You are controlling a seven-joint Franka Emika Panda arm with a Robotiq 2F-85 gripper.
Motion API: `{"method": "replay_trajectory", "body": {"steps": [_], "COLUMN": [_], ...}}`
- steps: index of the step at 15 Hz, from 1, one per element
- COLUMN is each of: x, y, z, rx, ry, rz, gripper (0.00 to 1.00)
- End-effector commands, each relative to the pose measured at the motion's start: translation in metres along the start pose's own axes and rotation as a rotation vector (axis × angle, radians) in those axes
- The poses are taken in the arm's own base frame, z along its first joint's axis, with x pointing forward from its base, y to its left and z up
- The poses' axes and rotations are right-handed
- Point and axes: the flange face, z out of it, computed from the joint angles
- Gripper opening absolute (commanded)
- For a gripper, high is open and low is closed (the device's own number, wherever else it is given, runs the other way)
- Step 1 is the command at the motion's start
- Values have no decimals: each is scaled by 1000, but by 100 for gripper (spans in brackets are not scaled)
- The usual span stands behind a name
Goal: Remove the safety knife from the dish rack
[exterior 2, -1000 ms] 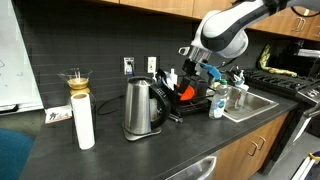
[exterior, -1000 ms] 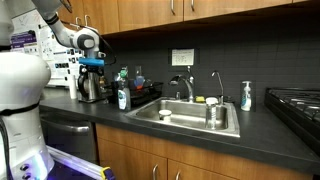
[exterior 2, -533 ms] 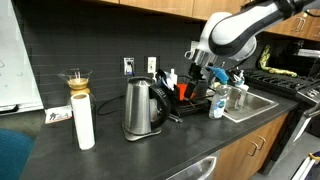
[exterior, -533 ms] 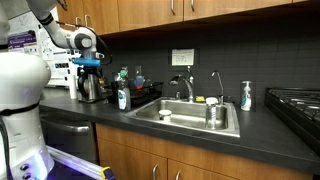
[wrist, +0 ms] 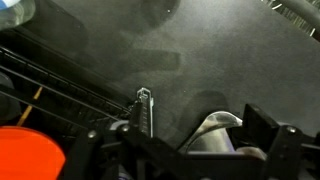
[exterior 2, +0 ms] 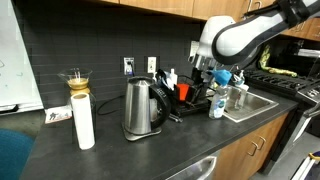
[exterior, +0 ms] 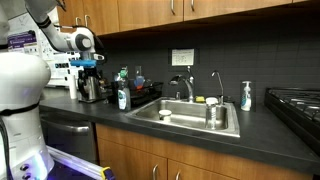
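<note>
The black dish rack point(exterior: 143, 97) stands on the dark counter left of the sink; it also shows in an exterior view point(exterior 2: 198, 103) and as thin wires in the wrist view point(wrist: 60, 85). A slim grey upright object point(wrist: 145, 108), likely the safety knife, stands at the rack's corner; I cannot pick it out in either exterior view. My gripper point(exterior: 88, 68) point(exterior 2: 210, 75) hangs above the counter between kettle and rack. In the wrist view its fingers point(wrist: 198, 135) are wide apart with nothing between them.
A steel kettle point(exterior: 90, 88) point(exterior 2: 142, 108) stands beside the gripper, its spout in the wrist view point(wrist: 215, 125). A soap bottle point(exterior: 122, 98), an orange item point(wrist: 25, 155) in the rack, the steel sink point(exterior: 190, 128), a paper towel roll point(exterior 2: 84, 122) and a stove point(exterior: 295, 100) are nearby.
The arm has shifted a little sideways over the kettle and rack area. The fingers have stayed apart and nothing was taken hold of.
</note>
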Motion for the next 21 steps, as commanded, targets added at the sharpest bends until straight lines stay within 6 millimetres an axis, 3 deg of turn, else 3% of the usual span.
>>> {"method": "replay_trajectory", "body": {"steps": [1,12,21], "x": [-1,14,15], "y": [-1,-12,-19], "z": [4,43,81], "rx": [-34,-61,-87], "ry": [-23,33,25], "rz": [88,322,383], "gripper": [100,100,100]}}
